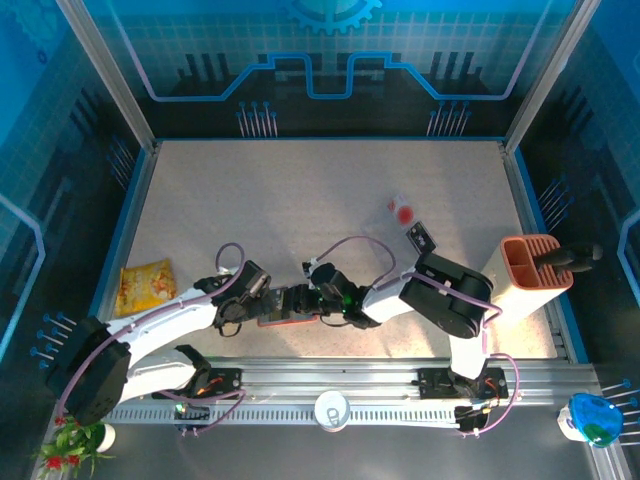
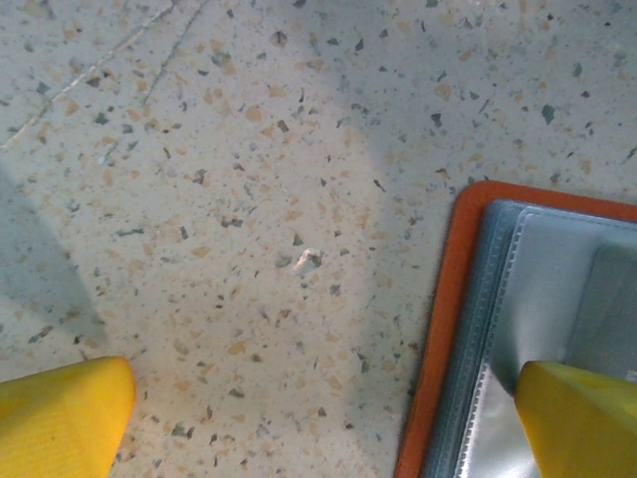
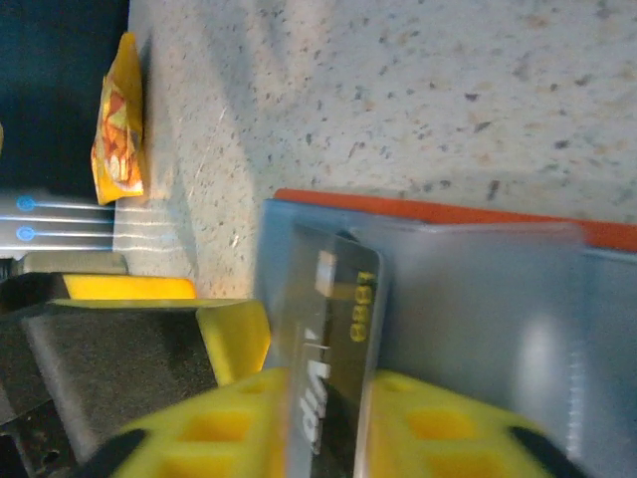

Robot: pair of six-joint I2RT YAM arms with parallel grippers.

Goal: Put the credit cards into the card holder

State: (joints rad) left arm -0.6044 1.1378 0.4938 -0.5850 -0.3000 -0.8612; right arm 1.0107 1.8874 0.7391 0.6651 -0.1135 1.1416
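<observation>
Speckled terrazzo tabletop (image 1: 330,200) inside blue-panelled enclosure (image 1: 330,60)

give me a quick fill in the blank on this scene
The card holder lies ___ rather than folded shut.
The left gripper has ___ fingers.
The snack bag lies on the robot's ___ side.
The terracotta bin stands on the robot's ___ side.
Missing: open; yellow; left; right.

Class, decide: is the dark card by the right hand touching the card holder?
Touching. The right wrist view shows the dark card with its upper end tucked inside a clear pocket of the card holder, hazy behind the plastic.
</observation>
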